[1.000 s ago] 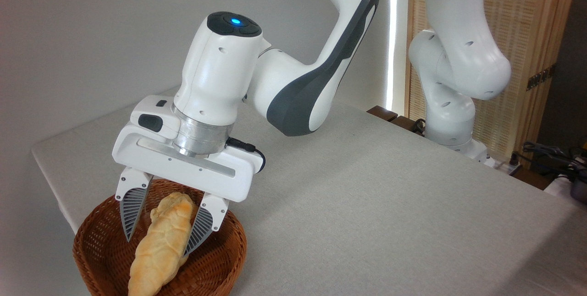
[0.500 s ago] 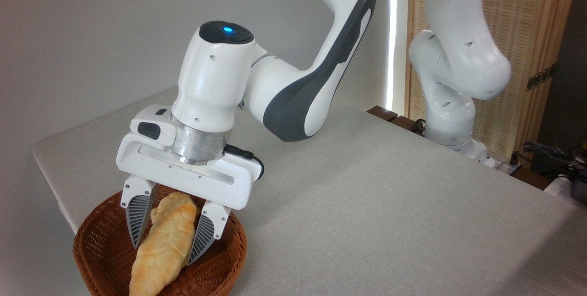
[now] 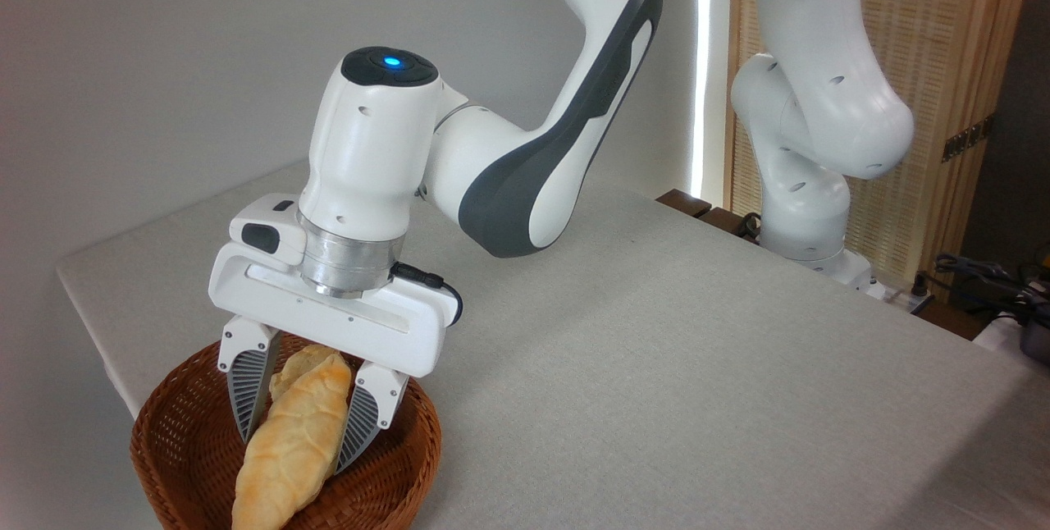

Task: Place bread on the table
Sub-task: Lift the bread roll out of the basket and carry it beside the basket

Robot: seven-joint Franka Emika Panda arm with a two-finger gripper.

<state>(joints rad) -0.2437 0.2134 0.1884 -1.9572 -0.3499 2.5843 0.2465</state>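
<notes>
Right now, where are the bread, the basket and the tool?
bread (image 3: 289, 456), fixed camera, middle of its crust.
basket (image 3: 414, 464), fixed camera, right rim.
tool (image 3: 297, 446), fixed camera, midway between fingertips.

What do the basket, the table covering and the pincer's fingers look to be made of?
Basket: brown woven wicker, ribbed weave visible. Table: light grey-beige cloth with a fine matte weave. Fingers of the pincer: white shells, likely plastic, with dark ridged pads that may be rubber.

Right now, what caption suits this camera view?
Gripper straddles the bread lying in a wicker basket on the table.
</notes>
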